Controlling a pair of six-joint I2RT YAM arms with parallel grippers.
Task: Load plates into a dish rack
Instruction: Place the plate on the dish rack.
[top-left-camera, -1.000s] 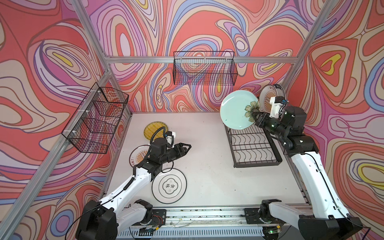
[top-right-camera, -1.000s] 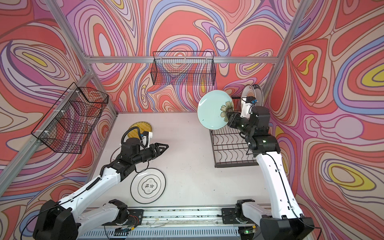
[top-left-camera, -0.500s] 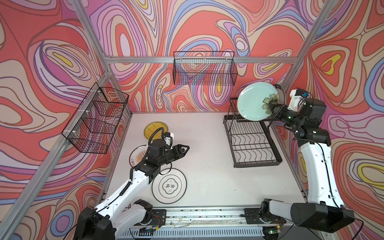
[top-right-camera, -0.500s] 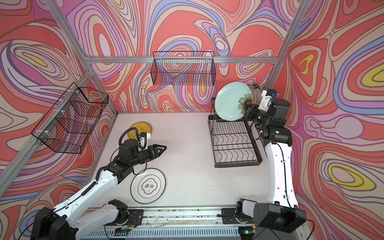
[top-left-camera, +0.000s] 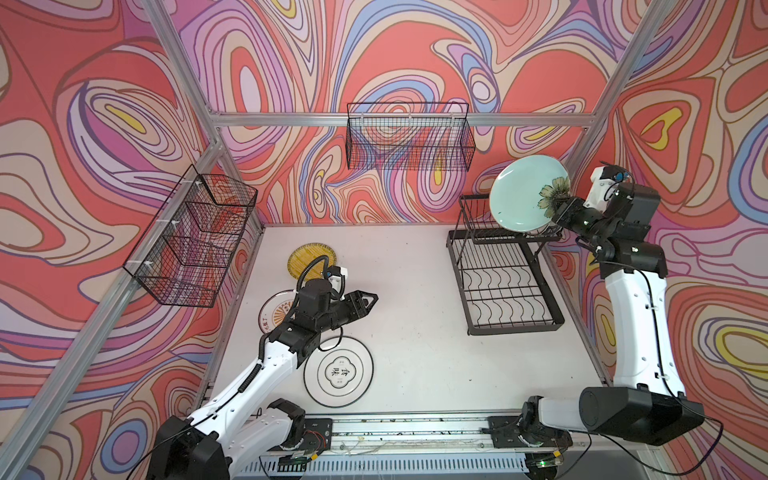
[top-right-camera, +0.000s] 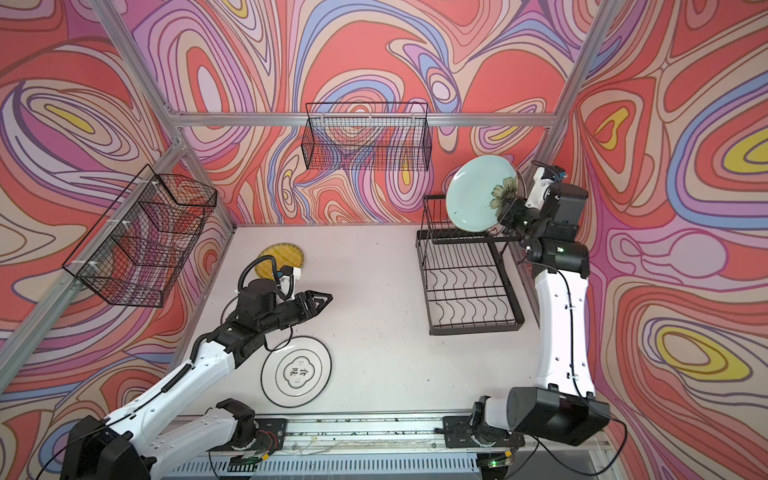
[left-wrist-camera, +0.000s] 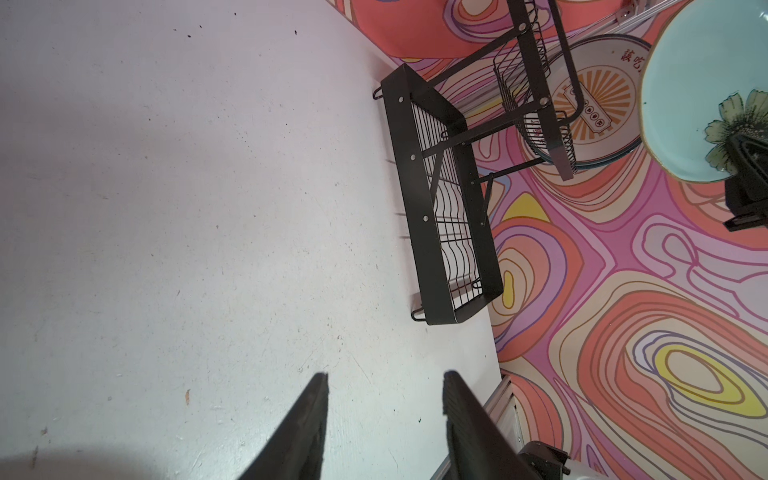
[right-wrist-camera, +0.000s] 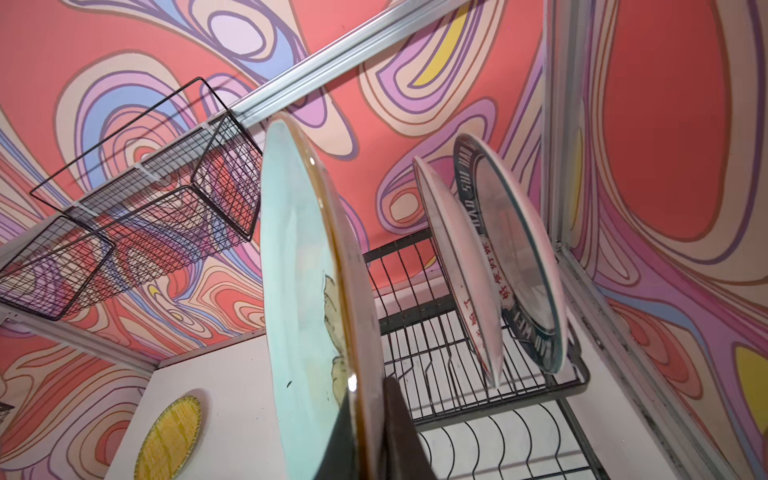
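1. Right jaws clench the rim of the glossy, round pale green plate (top-left-camera: 521, 195), held on edge at the raised tier of the black wire dish rack (top-left-camera: 515, 326)
2. Two glazed discs stand slotted there: sunburst plate (right-wrist-camera: 461, 266) and dark-rimmed plate (right-wrist-camera: 519, 257)
3. Left jaws are parted and empty, well away from the rack over the matte white counter (top-left-camera: 415, 270)

Green plate (right-wrist-camera: 300, 291) clamped edge-on; two plates (right-wrist-camera: 457, 270) racked
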